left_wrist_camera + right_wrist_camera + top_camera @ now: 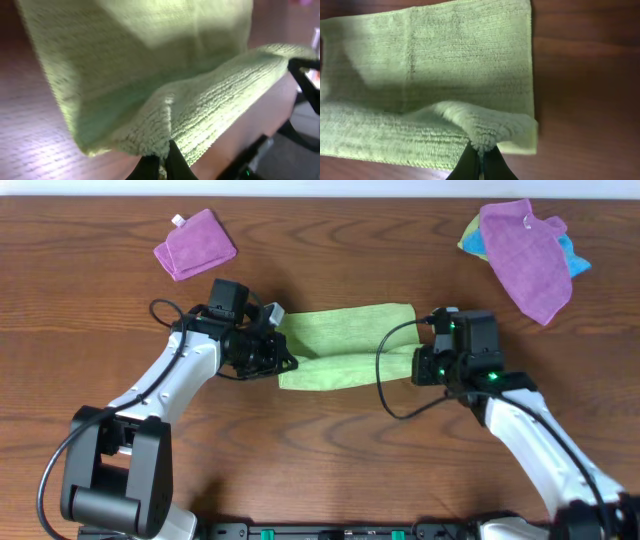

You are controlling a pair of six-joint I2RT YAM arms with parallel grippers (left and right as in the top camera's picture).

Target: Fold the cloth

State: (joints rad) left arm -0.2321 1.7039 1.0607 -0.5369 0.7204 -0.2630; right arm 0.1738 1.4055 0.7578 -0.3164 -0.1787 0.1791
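Two pinches hold the lime-green cloth (345,345), partly folded at centre frame on the wooden table (330,450): left gripper (161,167) clamped on its left edge, right gripper (480,162) on its right.

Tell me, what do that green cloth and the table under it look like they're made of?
The cloth looks like soft microfibre or terry: matte lime green, with fine looped ribs and a fuzzy edge. The table looks like dark brown wood or a wood-grain laminate, smooth with a slight sheen; which one cannot be told.
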